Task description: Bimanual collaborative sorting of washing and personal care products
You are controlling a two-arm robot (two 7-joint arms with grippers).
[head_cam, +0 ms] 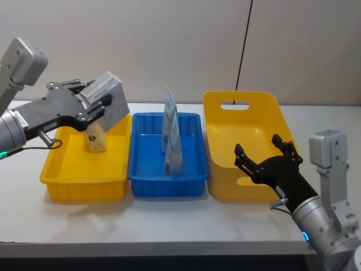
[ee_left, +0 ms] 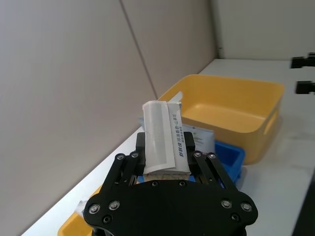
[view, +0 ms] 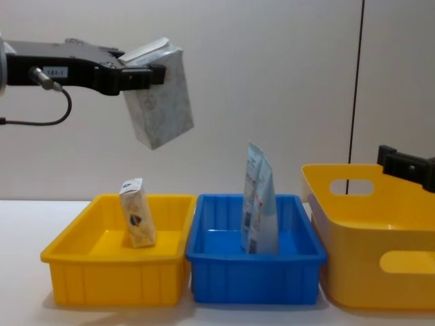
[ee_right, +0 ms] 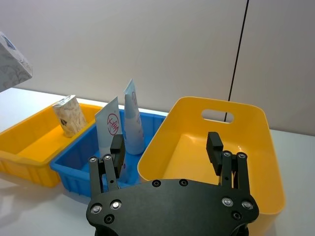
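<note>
- The right gripper (head_cam: 259,148) is closest to where I stand. It hovers low in front of the big yellow basket (head_cam: 265,97), fingers spread wide with nothing between them.
- The left gripper (view: 145,72) is held high across the table. Its fingers are clamped on the top edge of the big grey-white speckled pack (view: 160,103), which hangs tilted beneath them, clear of everything.
- Straight below that gripper sits the low yellow bin (view: 68,255). The small cream pack (view: 137,212) stands inside it, just off to the gripper's left side and well beneath the hanging pack.
- Lower and to the gripper's right, 2 tall pale-blue-and-white pouches (view: 258,200) stand touching each other in the blue bin (view: 217,257).
- My read is that 1 pack is mid-carry and not yet set down. 3 items already sit in bins, and the handled basket looks empty.
- I cannot tell which bin the block is bound for.
- If it goes into the low yellow bin, the next move calls for a straight descent into the bare floor beside the cream pack, so as not to topple it, then release.
- If the basket is the target, the carry must pass over the pouches, or the waiting right gripper must take it.
</note>
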